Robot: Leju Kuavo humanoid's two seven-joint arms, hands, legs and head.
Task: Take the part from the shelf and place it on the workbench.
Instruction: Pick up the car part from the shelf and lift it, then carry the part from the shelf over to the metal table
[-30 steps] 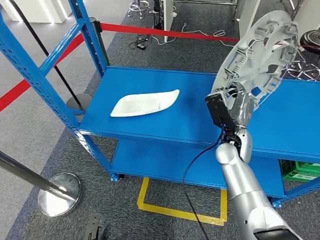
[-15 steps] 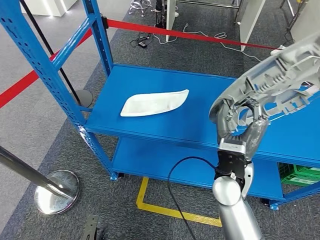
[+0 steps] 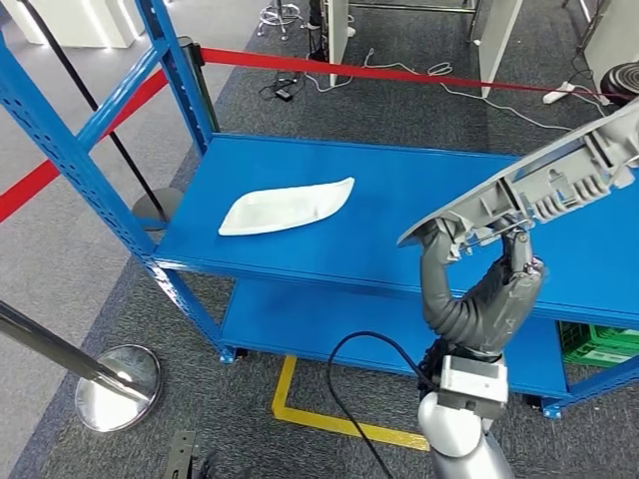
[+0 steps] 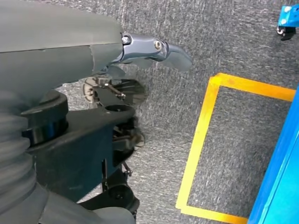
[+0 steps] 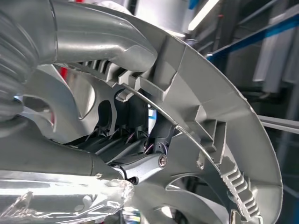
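Observation:
My right hand point(image 3: 482, 289) grips a large round grey plastic part point(image 3: 542, 185) by its rim, thumb on one face and fingers hooked through an opening. The part is tilted, nearly edge-on to my head view, raised over the right half of the blue shelf point(image 3: 391, 239). The right wrist view shows the ribbed underside of the part point(image 5: 211, 116) close up, with the thumb point(image 5: 88, 37) pressed on it. A white elongated part point(image 3: 287, 207) lies on the shelf's upper deck, left of my hand. My left hand point(image 4: 105, 51) hangs over the grey carpet, a finger stretched out, holding nothing.
Blue shelf uprights point(image 3: 83, 160) rise at the left. A stanchion base point(image 3: 118, 384) stands on the carpet at lower left, and a red barrier belt point(image 3: 339, 68) runs behind the shelf. Below lie yellow floor tape point(image 3: 354, 424) and a green crate point(image 3: 599, 341).
My right wrist has turned, tipping the grey part from showing its broad face to nearly edge-on in my head view, and the hand has dropped lower. The view swayed slightly; the white part stays put.

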